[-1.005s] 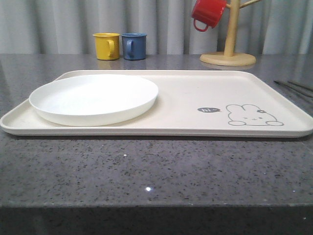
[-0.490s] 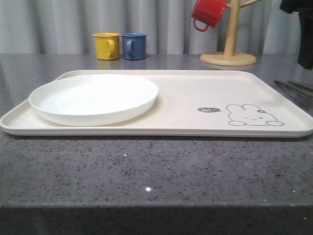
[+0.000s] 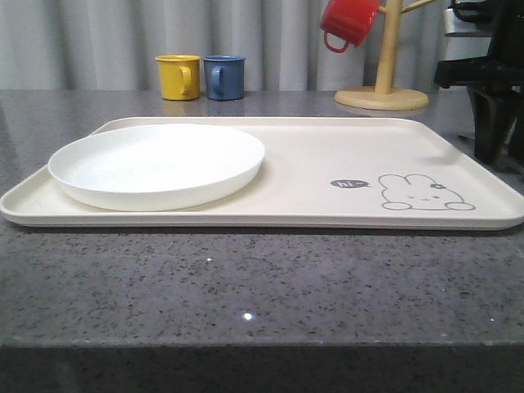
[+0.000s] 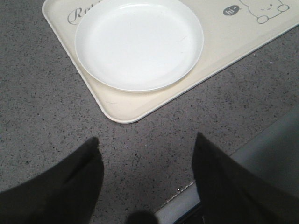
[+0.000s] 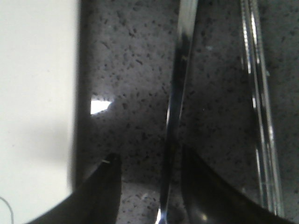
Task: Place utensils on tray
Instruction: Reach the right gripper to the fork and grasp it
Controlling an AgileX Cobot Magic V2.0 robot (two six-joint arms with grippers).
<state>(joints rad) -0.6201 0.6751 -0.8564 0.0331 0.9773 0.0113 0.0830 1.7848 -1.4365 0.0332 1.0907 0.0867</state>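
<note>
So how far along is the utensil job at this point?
Nothing is done yet: the tray holds just the white plate, no cutlery. In hand: the right tool is open, its fingers straddling a slim metal utensil on the counter beside the tray, not yet gripped. A second shiny utensil lies next to it. The left tool is open over bare counter. Every placement is left.
</note>
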